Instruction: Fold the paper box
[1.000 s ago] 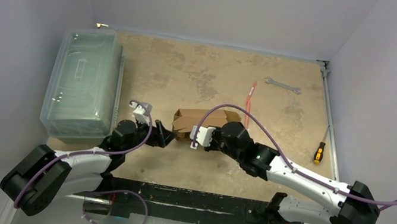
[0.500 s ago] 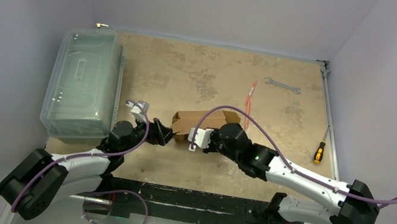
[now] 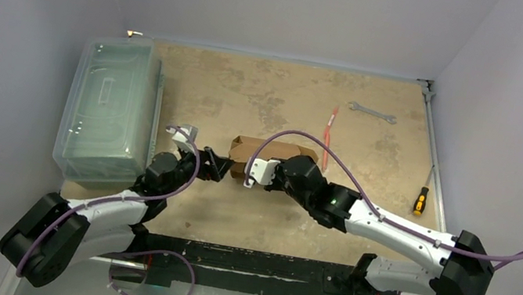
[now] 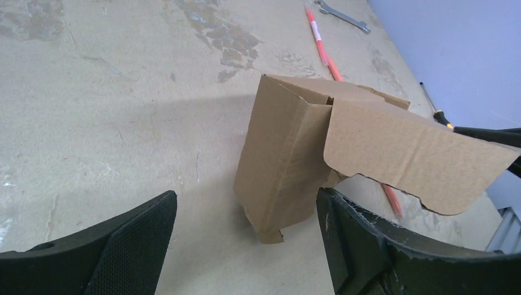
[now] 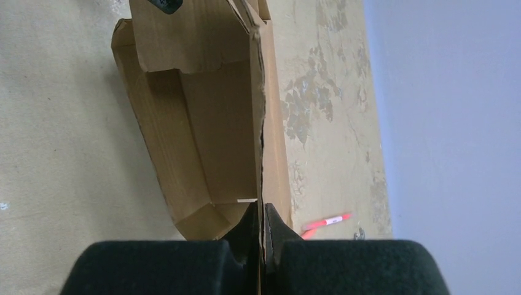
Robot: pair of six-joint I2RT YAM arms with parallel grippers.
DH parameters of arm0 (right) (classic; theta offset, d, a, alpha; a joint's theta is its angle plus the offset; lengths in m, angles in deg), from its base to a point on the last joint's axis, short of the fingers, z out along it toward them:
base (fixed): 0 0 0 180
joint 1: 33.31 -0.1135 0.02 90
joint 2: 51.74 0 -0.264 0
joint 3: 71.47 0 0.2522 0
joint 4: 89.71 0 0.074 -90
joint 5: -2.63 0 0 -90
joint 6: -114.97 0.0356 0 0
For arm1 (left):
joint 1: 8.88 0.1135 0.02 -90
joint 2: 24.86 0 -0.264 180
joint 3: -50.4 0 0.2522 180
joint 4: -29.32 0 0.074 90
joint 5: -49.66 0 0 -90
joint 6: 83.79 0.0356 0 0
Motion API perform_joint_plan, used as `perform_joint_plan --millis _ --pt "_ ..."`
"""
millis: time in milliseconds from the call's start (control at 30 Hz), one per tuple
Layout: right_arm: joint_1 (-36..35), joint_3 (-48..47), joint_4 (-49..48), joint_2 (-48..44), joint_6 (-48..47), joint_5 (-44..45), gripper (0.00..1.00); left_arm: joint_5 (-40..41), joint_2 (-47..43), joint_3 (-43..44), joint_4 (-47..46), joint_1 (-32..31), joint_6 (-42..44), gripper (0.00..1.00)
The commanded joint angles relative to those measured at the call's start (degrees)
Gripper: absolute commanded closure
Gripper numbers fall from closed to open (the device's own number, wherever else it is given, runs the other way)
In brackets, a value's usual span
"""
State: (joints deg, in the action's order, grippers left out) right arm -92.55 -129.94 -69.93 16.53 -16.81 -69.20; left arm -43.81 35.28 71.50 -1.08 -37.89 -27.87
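Top external view: the tan, stained table (image 3: 251, 90) fills the walled cell, and a large clear plastic bin (image 3: 109, 111) sits along its left edge. Both arms reach in toward the middle, where the paper box (image 3: 289, 153) stands partly formed, brown walls up and one flap sticking out to the side. Left wrist view shows the left gripper (image 4: 246, 203) with its jaws spread wide; the box's folded end stands just ahead between them, and I cannot tell whether either finger touches it. Right wrist view shows the right gripper (image 5: 263, 224) clamped tight on the thin edge of one cardboard wall, looking down into the box's hollow. Behind the box a red pen (image 3: 329, 136) lies on the table, a wrench (image 3: 371, 113) farther back, and a screwdriver (image 3: 420, 200) near the right wall
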Motion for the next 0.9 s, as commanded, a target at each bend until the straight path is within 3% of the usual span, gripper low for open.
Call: perform_joint_plan --millis 0,267,567,867 --pt "-0.26 -3.87 0.26 0.23 0.67 0.26 1.0 1.21 -0.07 1.23 -2.68 -0.25 5.66 0.16" --pt "-0.26 -8.9 6.01 1.63 0.07 1.55 1.0 -1.98 -1.78 -0.68 -11.08 -0.25 10.5 0.17" --pt "-0.26 -10.27 5.74 3.25 1.26 2.47 1.0 -3.33 4.32 1.42 -13.79 -0.21 11.68 0.17" --pt "-0.26 -11.34 4.86 3.41 0.17 6.75 1.0 -2.29 1.37 1.52 -10.76 -0.23 11.15 0.17"
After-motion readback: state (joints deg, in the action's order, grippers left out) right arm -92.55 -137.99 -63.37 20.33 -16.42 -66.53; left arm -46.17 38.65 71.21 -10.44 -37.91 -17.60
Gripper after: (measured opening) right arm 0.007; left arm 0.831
